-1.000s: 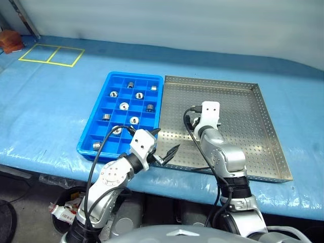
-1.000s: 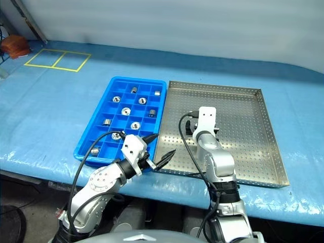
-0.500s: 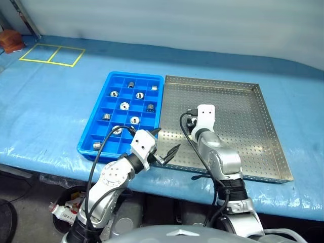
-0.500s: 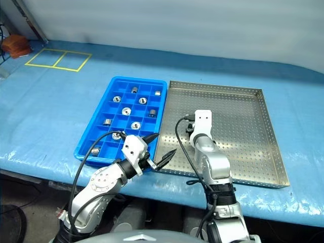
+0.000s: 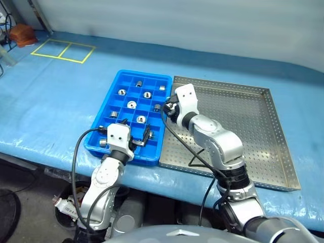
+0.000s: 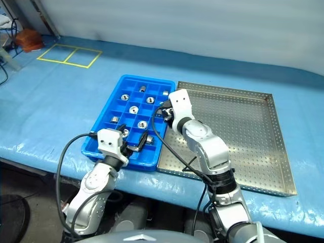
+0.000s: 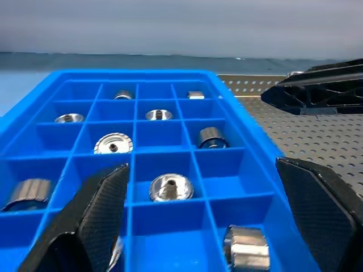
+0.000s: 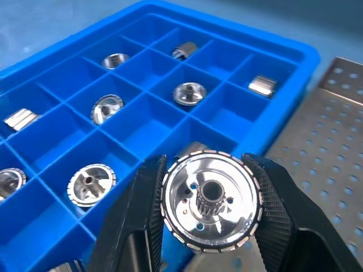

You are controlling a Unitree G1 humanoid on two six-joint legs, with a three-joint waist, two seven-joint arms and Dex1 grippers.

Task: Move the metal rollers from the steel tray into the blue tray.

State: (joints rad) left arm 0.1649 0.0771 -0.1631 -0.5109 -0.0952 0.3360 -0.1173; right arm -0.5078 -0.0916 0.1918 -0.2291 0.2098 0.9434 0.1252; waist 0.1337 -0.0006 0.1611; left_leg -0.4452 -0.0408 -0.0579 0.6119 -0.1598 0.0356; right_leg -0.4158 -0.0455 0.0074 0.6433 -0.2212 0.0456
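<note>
A roller is pinched tight and held over the blue tray.

The right gripper (image 8: 211, 198) has its fingers (image 8: 271, 192) squeezed on one shiny metal roller (image 8: 211, 198), flat face toward the camera. In the left eye view it hangs at the middle of the frame, above the right edge of the blue tray (image 5: 106, 109), probably so the roller can drop into an empty box. The other rollers (image 5: 131, 105) already sit one to a box, which keeps them apart. The steel tray (image 5: 243, 121), right of the blue one on the surface (image 5: 50, 96), looks bare. The left gripper (image 5: 137, 140) moves low over the blue tray's near end, fingers (image 7: 96, 215) wide apart and holding nothing.
</note>
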